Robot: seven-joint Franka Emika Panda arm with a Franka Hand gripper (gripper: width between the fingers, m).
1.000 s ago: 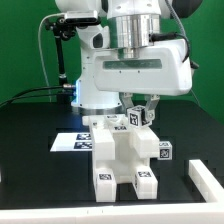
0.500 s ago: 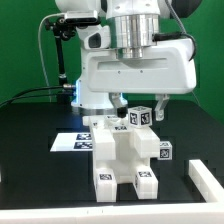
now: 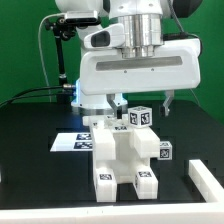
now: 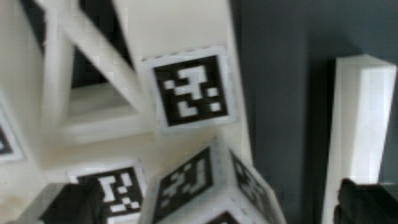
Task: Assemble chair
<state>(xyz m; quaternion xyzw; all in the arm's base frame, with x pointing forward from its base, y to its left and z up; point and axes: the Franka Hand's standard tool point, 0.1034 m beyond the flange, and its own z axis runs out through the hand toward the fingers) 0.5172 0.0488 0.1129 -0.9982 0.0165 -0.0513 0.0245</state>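
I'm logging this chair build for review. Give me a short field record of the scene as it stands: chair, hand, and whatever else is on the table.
chair: joined white blocks with square tags, lying mid-table
hand: open, fingers spread wide just above the chair's top, holding nothing
marker board: flat on the table, behind the chair toward the exterior view's left
white bar: lying at the exterior view's right, apart from the chair
table: black surface
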